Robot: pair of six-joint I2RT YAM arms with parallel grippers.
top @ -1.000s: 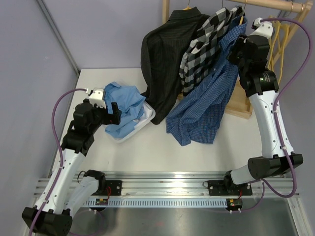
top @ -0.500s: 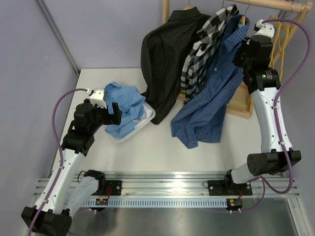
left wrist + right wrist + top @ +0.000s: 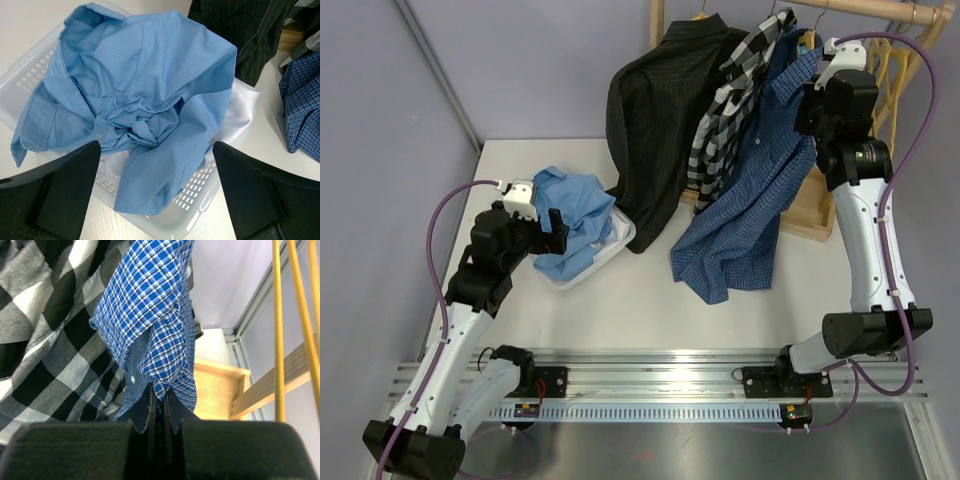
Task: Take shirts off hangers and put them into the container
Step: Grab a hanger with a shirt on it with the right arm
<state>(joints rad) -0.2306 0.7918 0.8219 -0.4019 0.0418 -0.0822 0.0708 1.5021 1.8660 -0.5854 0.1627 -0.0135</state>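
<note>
Right claw (image 3: 157, 396): pressed together, pinching a fold of the blue checked shirt (image 3: 745, 200).
Blue checked shirt: hangs below that pinch, with its hem down at the counter (image 3: 620, 310).
Right arm: raised high beside the rail (image 3: 910, 12).
Left claw (image 3: 156, 146): spread wide above the light blue shirt (image 3: 150, 75) in the basket (image 3: 30, 75).

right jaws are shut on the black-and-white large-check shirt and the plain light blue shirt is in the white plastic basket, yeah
No: the right wrist view shows the right jaws shut on the dark blue small-check shirt, with the black-and-white large-check shirt hanging beside it. The plain light blue shirt is in the white plastic basket.
</note>
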